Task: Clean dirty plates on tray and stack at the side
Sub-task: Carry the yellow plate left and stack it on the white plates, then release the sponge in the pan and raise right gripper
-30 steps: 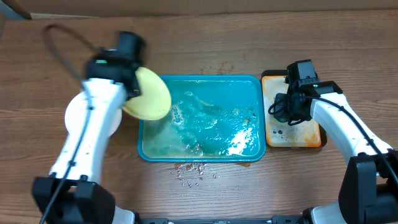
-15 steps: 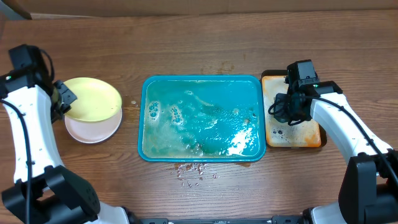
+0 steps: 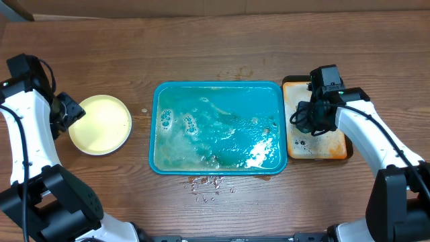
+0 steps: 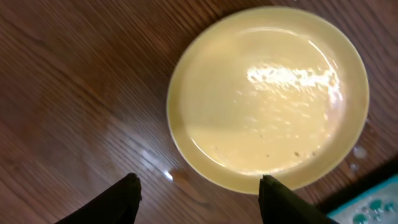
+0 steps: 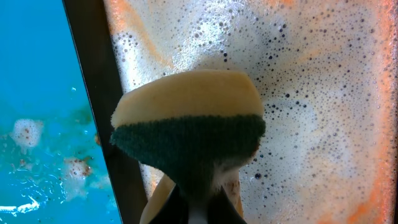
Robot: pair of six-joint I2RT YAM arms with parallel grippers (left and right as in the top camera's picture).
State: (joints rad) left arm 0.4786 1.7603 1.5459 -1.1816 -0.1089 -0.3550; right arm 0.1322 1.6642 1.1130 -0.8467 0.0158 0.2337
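Pale yellow round plate flat, face up, by left edge of desk. Left gripper spread beside it; right gripper pinching yellow-green sponge.

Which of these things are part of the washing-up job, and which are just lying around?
Job: yellow plate, teal tray, sponge, foamy orange tray.
Lying about: water drops on the table.

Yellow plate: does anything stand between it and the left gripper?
Nothing visible does. The left gripper is open, right at the near rim of the yellow plate. Only bare wooden table lies around them.
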